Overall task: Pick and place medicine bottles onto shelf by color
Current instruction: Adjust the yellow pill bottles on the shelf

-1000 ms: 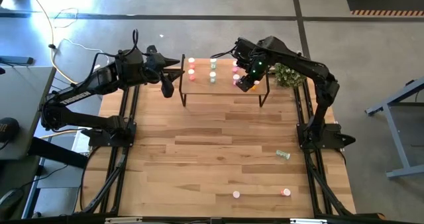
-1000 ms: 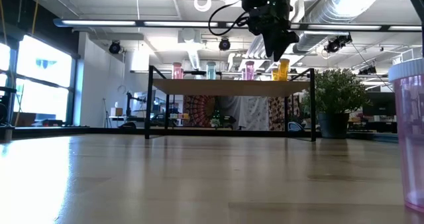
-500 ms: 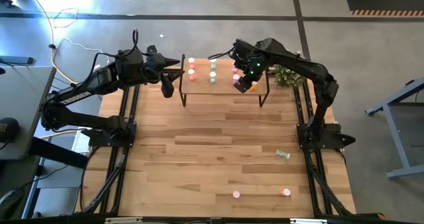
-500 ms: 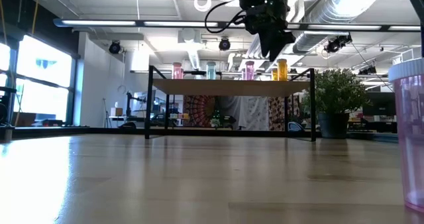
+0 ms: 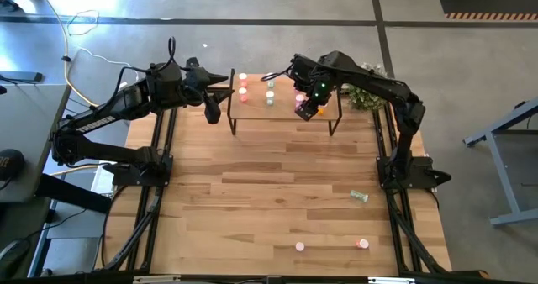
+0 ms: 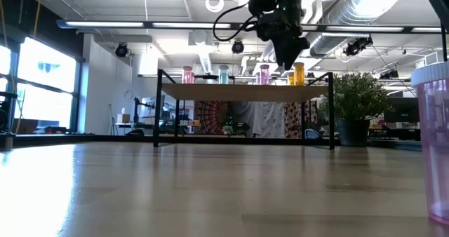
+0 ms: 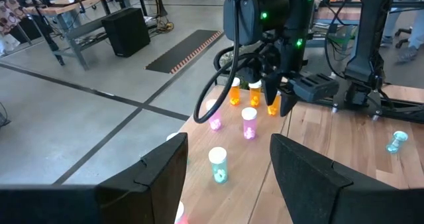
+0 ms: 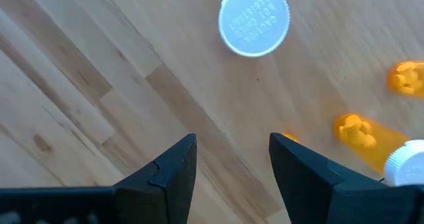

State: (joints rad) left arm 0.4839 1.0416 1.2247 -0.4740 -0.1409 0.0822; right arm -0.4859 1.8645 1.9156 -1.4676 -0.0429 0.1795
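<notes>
the right gripper (image 5: 307, 112) hangs over the shelf (image 5: 284, 109), fingers apart and seemingly empty; lift straight up to spare the orange bottles (image 7: 254, 95). the left gripper (image 5: 210, 109) waits beside it, fingers apart. three bottles (image 5: 359, 197) remain on the table (image 5: 269, 191).

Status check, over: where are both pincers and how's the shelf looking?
Right pincer open, empty, above the shelf. Left pincer open, empty, waiting beside its left end. Bottles still on the table: green bottle, two pink-red ones near the front edge.
</notes>
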